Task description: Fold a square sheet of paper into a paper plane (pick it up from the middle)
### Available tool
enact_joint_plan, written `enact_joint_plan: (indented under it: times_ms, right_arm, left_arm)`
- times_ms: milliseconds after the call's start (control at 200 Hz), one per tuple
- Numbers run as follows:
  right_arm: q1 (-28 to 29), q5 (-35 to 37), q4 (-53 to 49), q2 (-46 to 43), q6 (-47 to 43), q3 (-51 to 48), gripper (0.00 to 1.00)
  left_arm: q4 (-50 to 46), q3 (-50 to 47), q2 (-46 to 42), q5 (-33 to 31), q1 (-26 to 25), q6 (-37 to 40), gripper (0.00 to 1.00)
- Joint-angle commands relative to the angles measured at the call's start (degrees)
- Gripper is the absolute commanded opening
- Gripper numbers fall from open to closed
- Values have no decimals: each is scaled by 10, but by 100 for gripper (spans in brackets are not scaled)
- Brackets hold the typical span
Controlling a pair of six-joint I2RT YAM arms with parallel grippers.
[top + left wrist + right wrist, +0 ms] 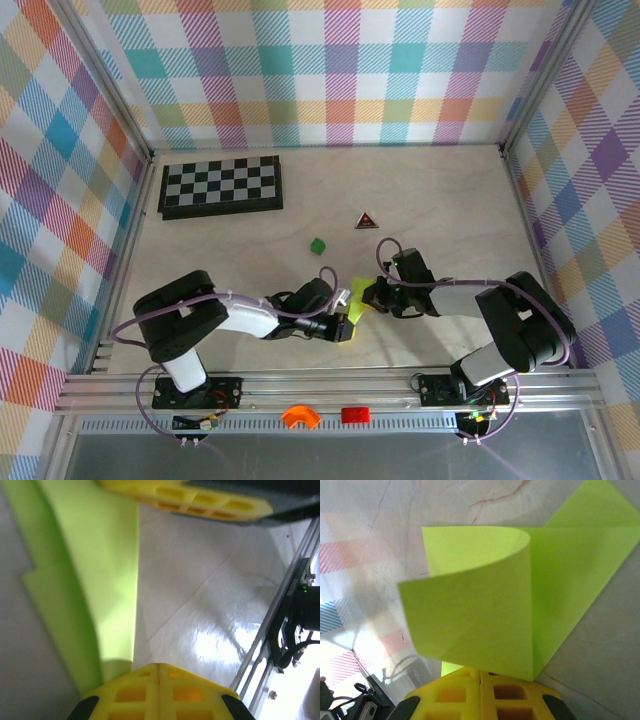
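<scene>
**Item 1, far left.** Folding chessboard (221,187), flat on the table (470,200), well apart from the work.

**Item 2, near rail.** Orange curved piece (299,416), with a red block (355,414) just right of it. Neither is involved.

**Item 3, centre.** Small green block (318,244), loose, on the far side of both arms.

**Item 4, left gripper** (340,303). It reaches in from the left. In its wrist view the yellow fingers (130,695) meet flush, with no gap. The paper runs down beside the left finger, but whether any of it is pinched cannot be told.

**Item 5, paper plane** (352,318). Lime sheet (485,610) in the near centre of the table, between the two gripper tips. Condition: part-folded. One layer curls up and over, and a straight crease and a pointed corner show at the right. Probably the early folds are in; the narrow dart shape, wing folds and sharpening of creases seem left to do.

**Item 6, centre right.** Dark red triangular piece (366,220), far of the arms.

**Item 7, right gripper** (368,293). Fingers are clamped together, and the sheet rises straight out of the tips (480,672), so it appears held.
</scene>
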Motion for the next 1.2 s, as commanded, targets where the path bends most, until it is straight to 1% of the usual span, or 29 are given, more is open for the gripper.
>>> enact_joint_plan:
  times_ms: [0, 195, 310, 410, 490, 550, 610, 685, 770, 975, 1105, 1195]
  right_arm:
    - [-4, 79, -106, 24, 0, -35, 0]
    - [-4, 77, -104, 33, 0, -31, 0]
    - [-4, 73, -106, 34, 0, -25, 0]
    - [-4, 75, -110, 30, 2, -23, 0]
    - [-4, 73, -113, 32, 1, -20, 0]
    - [-4, 72, -112, 34, 3, -18, 0]
    - [-4, 67, -107, 37, 5, -18, 0]
    - [-4, 65, -111, 37, 4, -14, 0]
    - [-4, 65, -115, 34, 2, -9, 0]
    - [-4, 63, -125, 28, -2, 0, 0]
    - [-4, 58, -132, 24, -6, 4, 0]
    - [-4, 60, -141, 11, -8, 4, 0]
  left_arm:
    - [-53, -64, -20, 21, -14, -29, 0]
    - [-76, -99, -50, 11, -24, -30, 0]
    - [-103, -114, -104, -10, -25, -37, 0]
    - [-163, -92, -180, -46, -25, -25, 0]
    - [-202, -50, -204, -66, -20, -3, 0]
    - [-199, -18, -189, -61, -5, 4, 0]
    - [-172, 10, -158, -36, 15, 6, 0]
    - [-146, 47, -103, -13, 36, 6, 0]
    - [-135, 93, -44, 11, 43, 15, 0]
    - [-122, 156, 62, 13, 44, 25, 0]
    - [-139, 162, 88, 4, 44, 34, 0]
    - [-159, 139, 89, -5, 44, 36, 0]
